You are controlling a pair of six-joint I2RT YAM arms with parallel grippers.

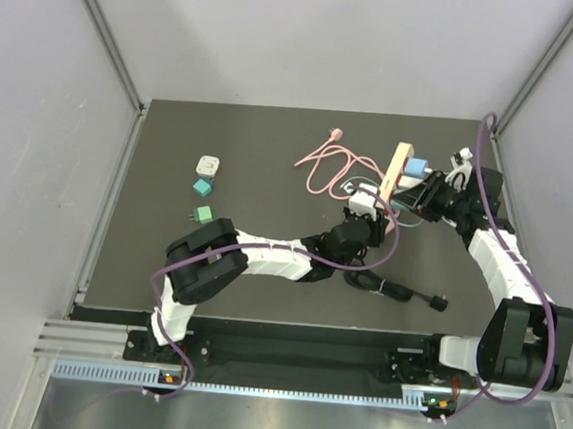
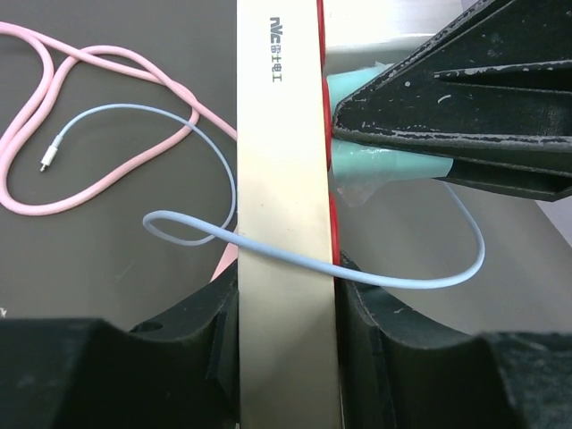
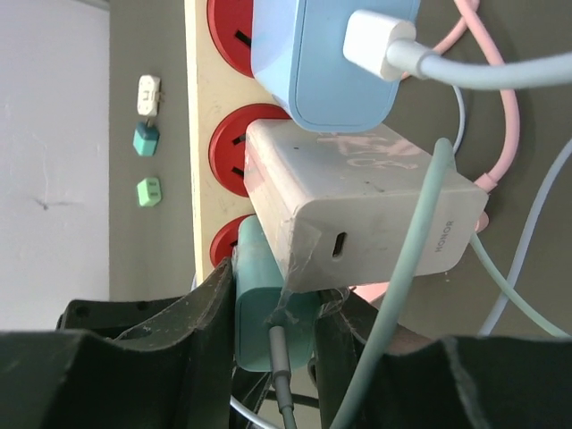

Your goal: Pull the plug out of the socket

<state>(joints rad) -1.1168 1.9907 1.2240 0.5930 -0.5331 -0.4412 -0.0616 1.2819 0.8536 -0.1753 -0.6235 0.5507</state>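
Currently we are seeing both arms meeting at the strip (image 1: pixel 401 166), far right on the table (image 1: pixel 263 142). The left gripper (image 2: pixel 290 304) is clamping the strip across its width, jaws pressing on both long sides. We are reading that as the anchor, so the strip is not dragging along when the other arm pulls.

The right gripper (image 3: pixel 275 313) is coming in from the socket face, jaws pinching the teal plug (image 3: pixel 259 299) by its flat sides. That plug is sitting in the lowest red socket in the right wrist view, and it is looking fully seated, body touching the red face. So we are judging the pull as not yet done.

The white charger (image 3: pixel 357 206) is sitting in the next socket, overhanging the teal plug and crowding the grip. The blue charger (image 3: pixel 322 63) is one socket further along. We are guessing the low, narrow pinch is chosen to clear the white one.

A blue cable (image 2: pixel 268 255) is draping across the strip's narrow side, and a pink cable (image 2: pixel 89 63) is looping on the table beside it. Either could be snagging during a pull. Three loose plugs (image 1: pixel 205 187) are lying close together to the left.

The next move is calling for a straight pull away from the socket face, with the left grip holding firm.
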